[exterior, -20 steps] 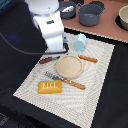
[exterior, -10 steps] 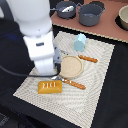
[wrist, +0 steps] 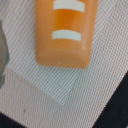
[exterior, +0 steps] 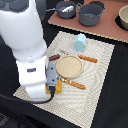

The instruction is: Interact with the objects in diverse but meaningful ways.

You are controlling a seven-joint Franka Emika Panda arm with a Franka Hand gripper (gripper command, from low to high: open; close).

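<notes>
Yellow-orange scored bread loaf (wrist: 64,31) lies on the pale woven placemat (wrist: 95,95), near its corner at the exterior view's lower left; wrist view shows it close below the camera. In the exterior view only an orange sliver (exterior: 58,86) shows beside the arm's white body (exterior: 30,50). Half a second ago the loaf was fully visible; the arm has since come down over it. Gripper fingers open. Pale blue carton-shaped block (exterior: 80,42) stands unmoved beyond the tan plate (exterior: 69,66).

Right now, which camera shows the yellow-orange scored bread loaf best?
The wrist view: the yellow-orange scored bread loaf shows large in the upper middle, pale score lines clear. In the exterior view the arm hides nearly all of it; only an orange corner shows.
</notes>
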